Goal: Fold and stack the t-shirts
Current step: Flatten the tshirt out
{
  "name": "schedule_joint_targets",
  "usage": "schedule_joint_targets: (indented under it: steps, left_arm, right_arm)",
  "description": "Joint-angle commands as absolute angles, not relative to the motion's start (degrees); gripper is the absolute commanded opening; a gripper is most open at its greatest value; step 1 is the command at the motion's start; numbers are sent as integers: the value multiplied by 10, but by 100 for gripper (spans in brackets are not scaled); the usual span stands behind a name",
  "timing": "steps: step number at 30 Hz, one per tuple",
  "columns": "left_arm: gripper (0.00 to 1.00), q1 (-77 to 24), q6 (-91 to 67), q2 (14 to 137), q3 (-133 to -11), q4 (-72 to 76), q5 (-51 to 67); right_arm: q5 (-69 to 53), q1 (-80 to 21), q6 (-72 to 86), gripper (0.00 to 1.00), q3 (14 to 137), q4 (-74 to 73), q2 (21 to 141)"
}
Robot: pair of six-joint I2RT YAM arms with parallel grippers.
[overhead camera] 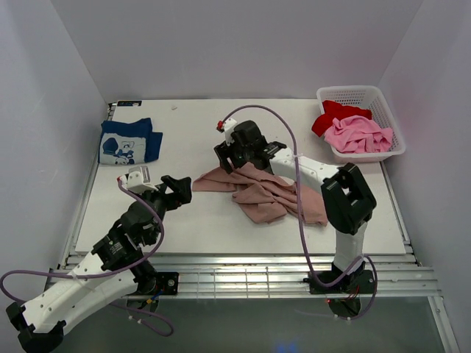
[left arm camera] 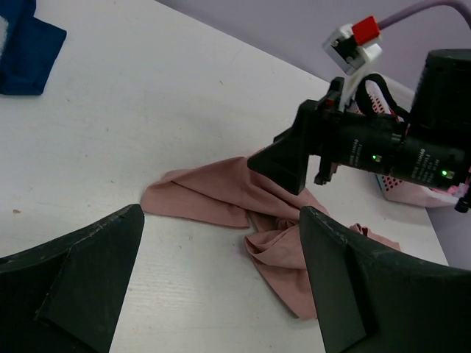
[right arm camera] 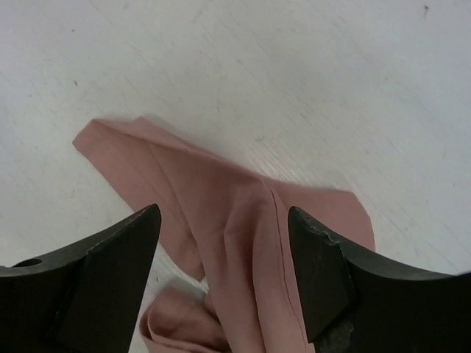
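Two claws gape empty: left claw (overhead camera: pixel 179 191), right claw (right arm camera: pixel 223 212) over pink-tan tee (overhead camera: pixel 265 195); only top view shows red tee (overhead camera: pixel 331 114).

White table (overhead camera: pixel 206 220) w/ pale lavender walls (overhead camera: pixel 221 44).

Dusty pink tee (overhead camera: pixel 259 197); navy white-printed tee (overhead camera: pixel 129 141)

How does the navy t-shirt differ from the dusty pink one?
The navy t-shirt lies folded at the left; the dusty pink t-shirt lies crumpled near the middle. The navy one shows a white print; the pink one shows none. The open right gripper hangs over the pink one only. Both rest on the table.
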State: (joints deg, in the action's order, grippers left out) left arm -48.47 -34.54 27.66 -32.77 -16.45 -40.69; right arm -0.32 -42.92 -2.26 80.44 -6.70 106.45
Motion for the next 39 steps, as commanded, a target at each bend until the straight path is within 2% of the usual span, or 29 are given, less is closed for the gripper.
schedule_joint_targets:
  steps: [1,7,10,22,34,35,38,39]
  left_arm:
    - [96,-482,-320,273,-316,-126,-396]
    - [97,-482,-315,298,-315,-120,-398]
    - [97,-482,-314,304,-315,-118,-398]
    - [97,-482,-315,294,-311,-128,-402]
    - [97,-483,-314,268,-311,-150,-415]
    - [97,-482,-313,264,-312,-152,-416]
    - [97,-483,-313,256,-313,-157,-421]
    - [97,-482,-312,253,-313,-158,-422]
  right_arm:
    - [-88,-440,-42,76,893,-52,1111]
    - [-127,-460,-83,76,1034,-113,1229]
    - [-148,-463,-92,76,1058,-129,1262]
    - [-177,-470,-118,75,1000,-134,1278]
    - [-171,-471,-137,74,1052,-155,1327]
    - [-168,-472,-137,73,1055,-155,1333]
    - [-154,-472,-136,58,1058,-153,1342]
    - [-150,-473,-134,44,1058,-153,1344]
